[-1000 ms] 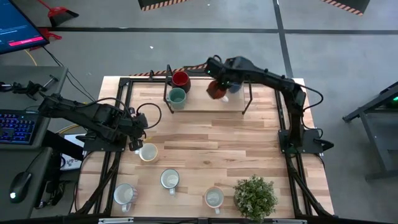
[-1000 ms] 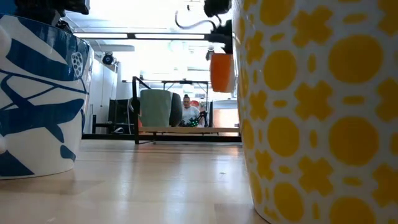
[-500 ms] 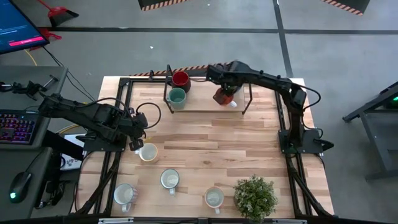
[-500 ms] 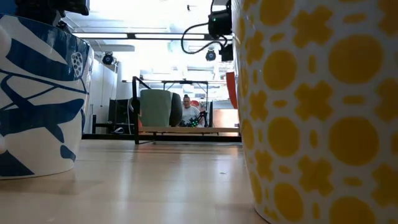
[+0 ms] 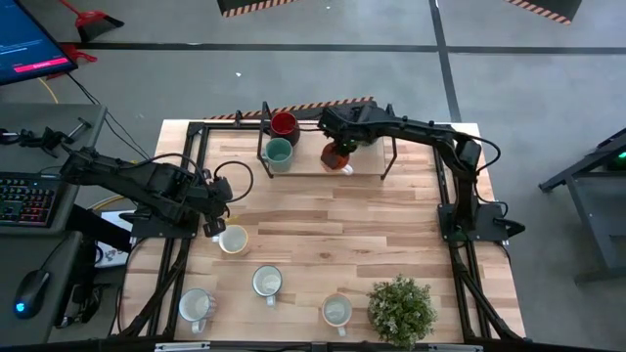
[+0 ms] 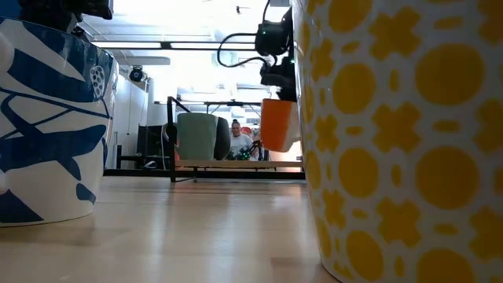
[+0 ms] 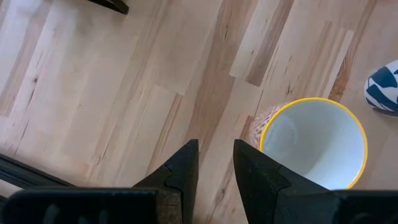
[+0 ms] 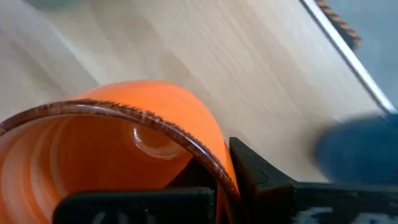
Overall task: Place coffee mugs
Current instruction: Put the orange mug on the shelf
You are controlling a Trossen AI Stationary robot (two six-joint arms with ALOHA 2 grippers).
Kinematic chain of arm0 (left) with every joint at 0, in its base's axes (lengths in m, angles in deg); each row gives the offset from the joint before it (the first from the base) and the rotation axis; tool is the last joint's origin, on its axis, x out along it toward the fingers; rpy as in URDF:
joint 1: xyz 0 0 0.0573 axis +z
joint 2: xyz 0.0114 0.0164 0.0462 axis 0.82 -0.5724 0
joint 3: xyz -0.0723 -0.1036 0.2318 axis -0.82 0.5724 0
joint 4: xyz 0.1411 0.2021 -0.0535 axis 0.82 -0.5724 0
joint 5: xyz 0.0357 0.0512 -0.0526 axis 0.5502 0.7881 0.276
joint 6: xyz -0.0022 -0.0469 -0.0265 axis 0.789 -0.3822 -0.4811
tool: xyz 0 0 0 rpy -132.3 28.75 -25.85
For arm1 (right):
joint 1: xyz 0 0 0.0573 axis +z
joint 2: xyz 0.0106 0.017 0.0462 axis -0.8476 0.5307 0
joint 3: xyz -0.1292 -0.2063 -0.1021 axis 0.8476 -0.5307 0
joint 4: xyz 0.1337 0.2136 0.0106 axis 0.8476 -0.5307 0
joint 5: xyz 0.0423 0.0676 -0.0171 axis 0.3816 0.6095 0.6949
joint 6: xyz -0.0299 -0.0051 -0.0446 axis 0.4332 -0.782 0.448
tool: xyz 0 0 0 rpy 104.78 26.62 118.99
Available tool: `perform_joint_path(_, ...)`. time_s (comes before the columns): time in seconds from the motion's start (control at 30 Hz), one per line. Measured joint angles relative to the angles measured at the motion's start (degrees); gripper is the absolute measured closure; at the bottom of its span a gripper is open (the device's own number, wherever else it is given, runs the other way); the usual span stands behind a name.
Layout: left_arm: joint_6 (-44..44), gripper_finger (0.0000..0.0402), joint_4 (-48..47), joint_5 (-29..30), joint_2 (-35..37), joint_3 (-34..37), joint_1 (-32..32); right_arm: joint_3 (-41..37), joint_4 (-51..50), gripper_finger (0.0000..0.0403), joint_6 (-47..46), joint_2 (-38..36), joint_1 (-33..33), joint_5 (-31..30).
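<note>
- One glossy orange ceramic mug (image 5: 335,155) has swung leftward along the black-framed wooden rack (image 5: 303,174), pinched by its rim in the right claw (image 5: 344,145).
- Left claw (image 5: 214,208), part-open and empty, waits beside a yellow-rimmed white mug (image 5: 234,240).
- Set-down looks close.

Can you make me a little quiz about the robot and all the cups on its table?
1. True or false: the right gripper is shut on the orange mug.
2. Which mug sits right beside the dark red mug on the raised shelf? A) teal green mug B) yellow-patterned mug C) blue-patterned mug
3. Fill in: at the table's near right corner stands a green potted ____.

Key:
1. True. It grips the mug's rim over the shelf.
2. A, the teal green mug.
3. Plant: the potted plant, next to a white mug.
</note>
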Motion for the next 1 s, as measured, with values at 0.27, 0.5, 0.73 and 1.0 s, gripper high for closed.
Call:
perform_joint_path(0.27, -1.02, 0.0311, 0.0, 0.0, 0.01, 0.0, 0.0, 0.02, 1.35, 0.0403, 10.2, 0.0, -0.22, 2.4)
perform_joint_path(0.5, -0.96, 0.0311, 0.0, 0.0, 0.01, 0.0, 0.0, 0.02, 1.47, 0.0403, 24.96, 0.0, -0.22, 2.49)
perform_joint_path(0.73, -0.92, 0.0311, 0.01, 0.0, 0.0, 0.0, 0.0, 0.02, 1.47, 0.0403, 33.62, 0.0, -0.22, 2.56)
perform_joint_path(1.0, -1.33, 0.0311, 0.01, -0.02, 0.0, 0.0, 0.0, 0.07, 0.69, 0.0403, 35.58, 0.0, -1.71, 3.78)
